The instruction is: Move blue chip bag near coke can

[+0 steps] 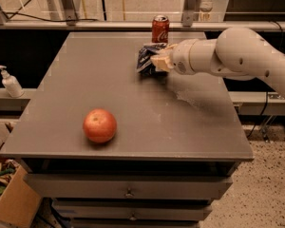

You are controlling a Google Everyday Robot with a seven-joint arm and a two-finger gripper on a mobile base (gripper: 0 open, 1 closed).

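Camera view shows the gripper [159, 61] clenched on the blue chip bag [145, 59], close to the far edge of the bench [85, 80] and just short of the upright coke can [160, 28]. Recommended: lower the bag flat and release it beside the can without tipping the can. Bag and can contents are hidden; the bench drawers [128, 186] are closed.

I logged this as a robot lab or workshop bay: a grey cabinet top [85, 80] over steel drawers [128, 186], metal frame posts [66, 4] with a loose cable [38, 19] behind, and a speckled floor [270, 184]. A cardboard box [14, 203] sat at floor level and a pump bottle [10, 82] on a side ledge. My gripper [160, 61] was over the far end of the top, clamped on the blue chip bag [146, 58].
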